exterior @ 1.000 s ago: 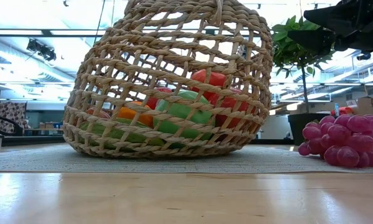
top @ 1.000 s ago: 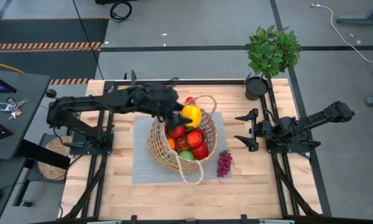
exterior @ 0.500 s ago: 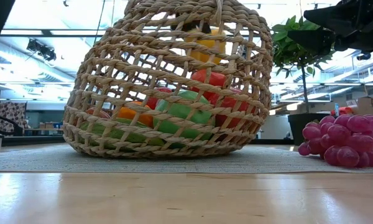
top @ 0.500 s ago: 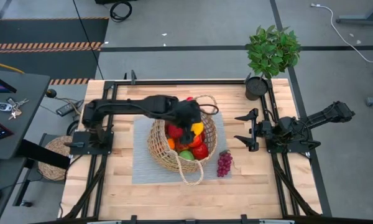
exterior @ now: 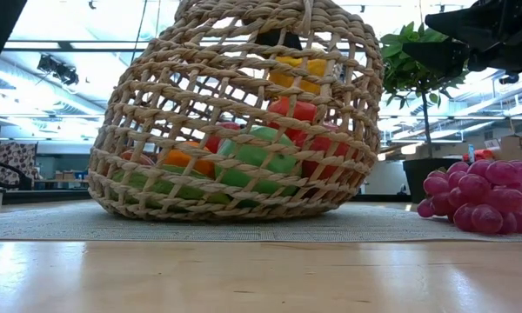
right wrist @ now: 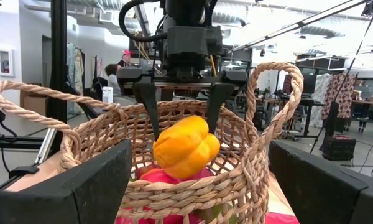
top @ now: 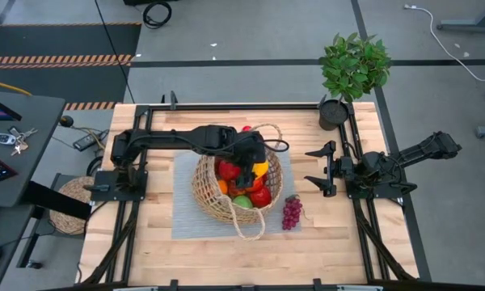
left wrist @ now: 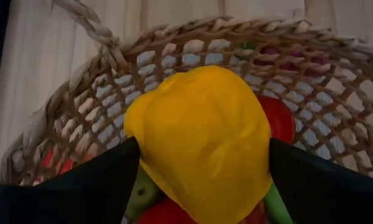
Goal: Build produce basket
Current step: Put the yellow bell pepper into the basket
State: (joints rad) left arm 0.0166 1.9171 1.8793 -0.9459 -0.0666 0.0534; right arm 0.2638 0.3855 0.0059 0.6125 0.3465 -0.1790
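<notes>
The wicker basket (top: 238,184) stood on a grey mat (top: 186,206) near the middle of the wooden table (top: 323,242), its looped handle (top: 246,229) hanging over the near rim. It already held a heap of toy produce: red apples (top: 257,195), a green apple (top: 242,202) and an orange piece (top: 222,187) showed from above, and through the open weave in the low view a green piece (exterior: 257,161) lay low with red pieces (exterior: 296,111) on top.

The left gripper (top: 254,166) was down inside the basket's mouth, its two dark fingers (right wrist: 150,102) clamped on either side of a yellow bell pepper (right wrist: 186,147). In the right wrist view the pepper hung between the fingers just above the red fruit; whether it touched that fruit could not be told. In the left wrist view the yellow pepper (left wrist: 202,134) filled the space between the fingers, with the basket wall (left wrist: 81,124) curving behind it.

A bunch of purple grapes (top: 292,212) lay on the table just beside the basket, at the edge of the mat on the right arm's side.

The right gripper (top: 322,169) waited well apart on the table's right side, fingers spread and holding nothing, pointed toward the basket. A potted green plant (top: 352,69) stood at the far right corner.
</notes>
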